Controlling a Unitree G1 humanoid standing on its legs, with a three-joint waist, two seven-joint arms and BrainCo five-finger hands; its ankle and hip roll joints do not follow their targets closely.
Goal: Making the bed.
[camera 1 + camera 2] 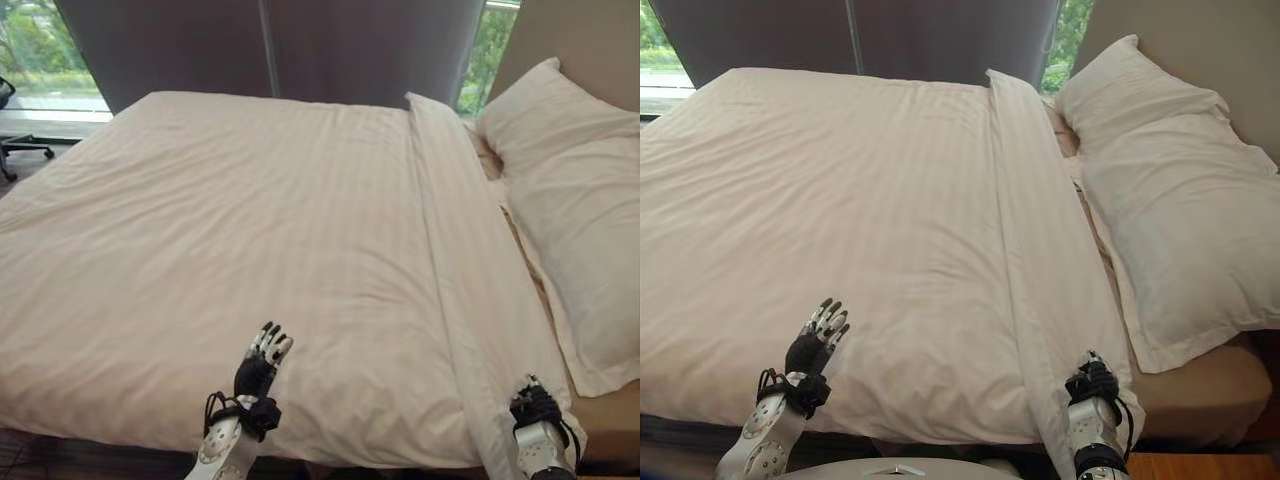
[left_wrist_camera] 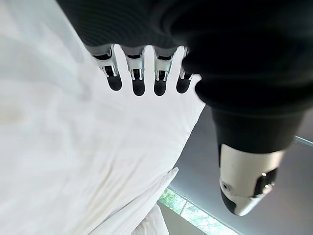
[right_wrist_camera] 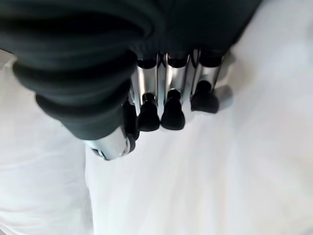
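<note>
left hand (image 1: pixel 262 362): bottom centre of the left eye view, fingers straight and spread, hovering over the duvet just in from the near edge. Holds nothing.
right hand (image 1: pixel 1092 385): bottom right, on the near end of the folded band. Wrist view shows fingers (image 3: pixel 172 110) bent down against the cloth; cannot tell whether they pinch it.
duvet: cream striped cotton duvet (image 1: pixel 230 230) covers most of the bed, centre and left of frame, lying fairly flat with mild creases.
folded band: turned-back strip of the duvet (image 1: pixel 455 240), running from bottom right to upper centre.
step: judged to be smoothing and squaring the near edge. Keep the left hand hovering; pull the band's end to the right so the fold stays straight, then let it go.
axis: band's long axis runs near-to-far, parallel to the pillows.
pillows: two cream rectangular pillows (image 1: pixel 1180 210), right of frame, just beside the band.
far: grey curtain (image 1: pixel 280 45), top of frame.
</note>
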